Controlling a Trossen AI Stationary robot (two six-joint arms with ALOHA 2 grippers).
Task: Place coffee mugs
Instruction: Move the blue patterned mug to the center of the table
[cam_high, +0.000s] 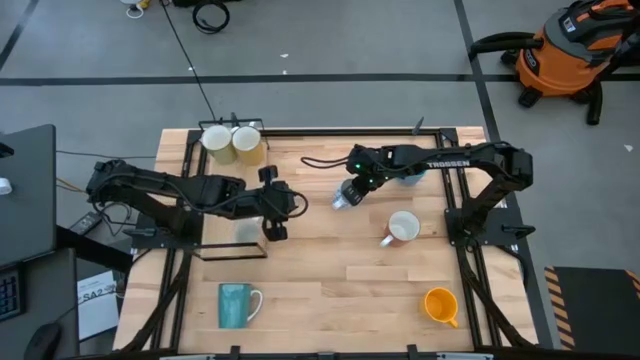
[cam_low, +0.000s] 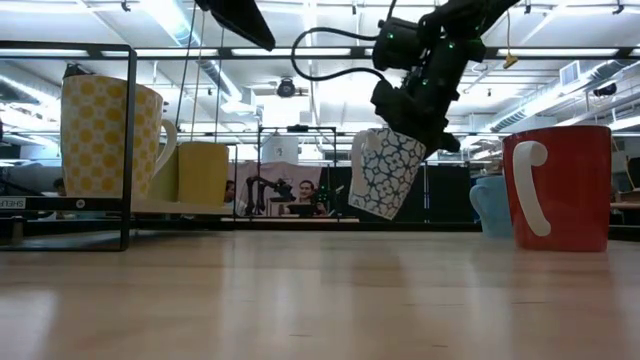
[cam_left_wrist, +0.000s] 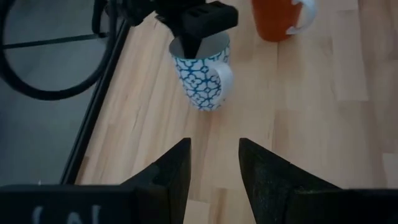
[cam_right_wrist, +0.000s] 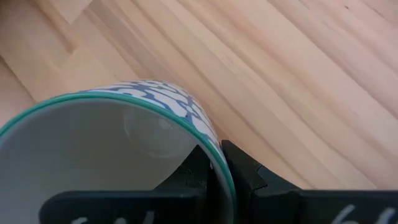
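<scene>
Right gripper (cam_right_wrist: 214, 163) pinches patterned mug (cam_low: 388, 172) rim, lifted above table (cam_high: 330, 270) | left gripper (cam_left_wrist: 214, 163) empty, fingers apart

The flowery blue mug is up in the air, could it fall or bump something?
It might. The right gripper is shut on just the rim of the patterned mug, which hangs tilted above the table, so it could slip out. The left gripper, open, waits close by, so the mug could bump it.
</scene>
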